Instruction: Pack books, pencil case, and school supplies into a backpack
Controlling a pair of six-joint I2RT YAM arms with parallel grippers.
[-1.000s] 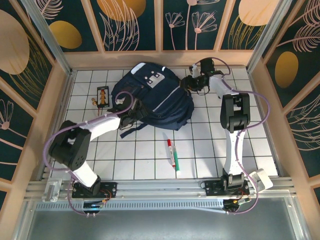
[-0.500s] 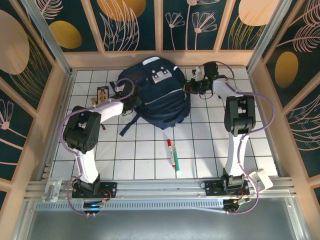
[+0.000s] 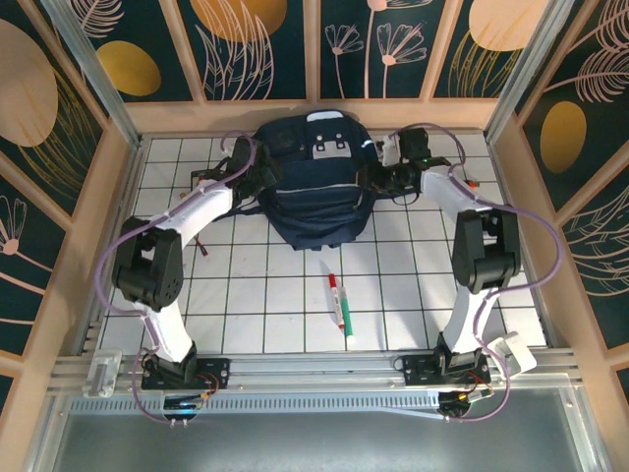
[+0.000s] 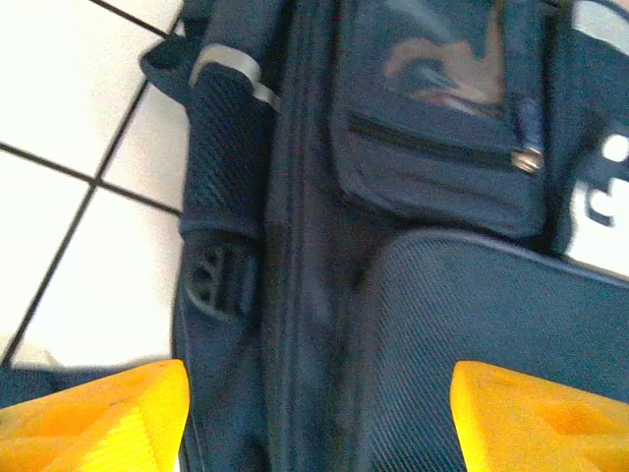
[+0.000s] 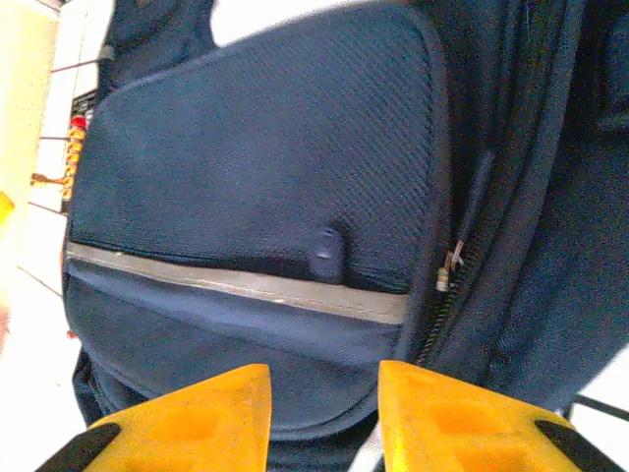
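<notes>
1. Compared with one second ago, the backpack (image 3: 316, 192) is lying closer to the far wall (image 3: 314, 113). It is also no longer lying askew, and its top is now pointing straight at that wall.
2. The left arm (image 3: 201, 211) is reaching further than before. The left gripper (image 3: 257, 177) was by the backpack's near-left straps and is now sitting at the backpack's left side. The right gripper (image 3: 379, 177) was at the backpack's far-right corner and is now sitting at its right side.
3. The red marker pen (image 3: 339, 305) is lying where it lay before, on the tiles (image 3: 413, 285) on the near side of the backpack. It is apart from the backpack, with its red cap pointing toward it.
4. Counting what is showing: one backpack, two marker pens, two grippers.
5. In the left wrist view, the left gripper (image 4: 316, 379) is keeping its yellow fingers (image 4: 93, 413) spread wide over the backpack's edge. A strap buckle (image 4: 208, 280) and a zipped pocket (image 4: 432, 147) are lying ahead of them. The fingers are holding nothing that I can see.
6. In the right wrist view, the right gripper (image 5: 324, 383) is hanging with only a narrow gap between its fingers (image 5: 187, 413). It is directly over the backpack's front pocket with the pale reflective strip (image 5: 236, 285). Dark fabric is showing in the gap, but I cannot tell whether the fingers are pinching it.
</notes>
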